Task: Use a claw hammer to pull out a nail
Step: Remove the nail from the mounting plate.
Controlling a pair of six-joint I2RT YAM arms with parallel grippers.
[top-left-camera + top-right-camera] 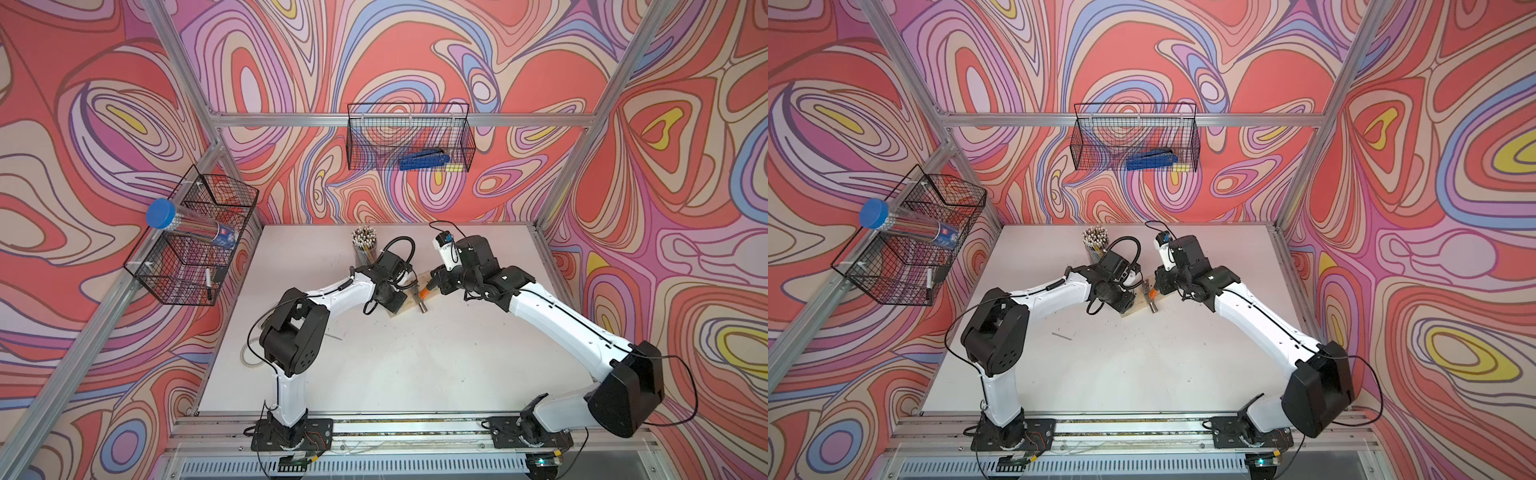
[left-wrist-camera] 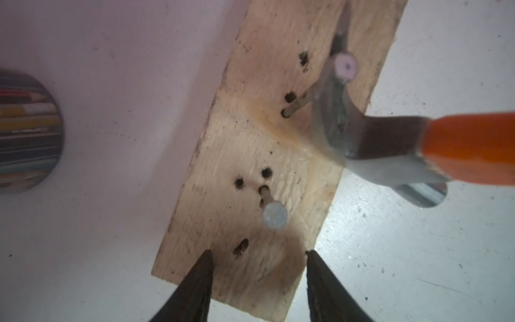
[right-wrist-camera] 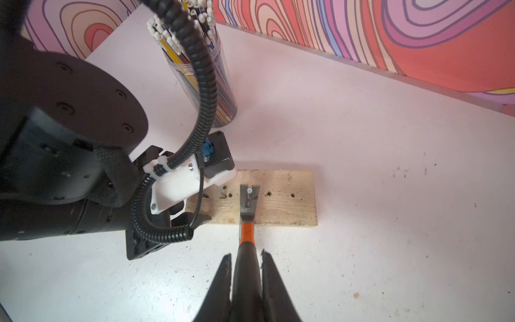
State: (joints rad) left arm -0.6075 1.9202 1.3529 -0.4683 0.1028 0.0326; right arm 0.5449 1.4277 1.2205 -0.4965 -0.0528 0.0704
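**Claw hooked on the nail, right hand gripping the hammer**

At the left of a top view, a wire basket [image 1: 178, 286] hangs on the frame with a blue-capped tube [image 1: 195, 226] lying across it. Nearer the centre, at the back of the white desk [image 1: 415, 374], a cup [image 1: 365, 250] of pencils stands just behind the left arm's wrist.

The left hand [image 2: 258, 252] points down at one end of a wooden board [image 2: 245, 145], which lies flat on the desk near mid-frame. In the left wrist view its two fingers [image 2: 195, 284] stand apart at the bottom edge. One tip is over the wood and one is at the board's side. I cannot tell whether they press or clamp the board. Just beyond the tips a second nail [image 2: 274, 216] leans out of the board among several empty holes.

Further right in that view is the hammer [image 2: 390, 145]. Its claw rests on the board with the fork around the nail [image 2: 346, 66], just under the head. That nail leans, with much of its shank clear of the wood and its tip in a hole. The striking face hangs past the board's edge over the desk, and the orange handle runs off the right edge.

At the bottom centre of the right wrist view, the right hand [image 3: 246, 253] is closed tightly on the handle's black grip, one finger on each side. The orange neck and steel head run up to the board at mid-frame.
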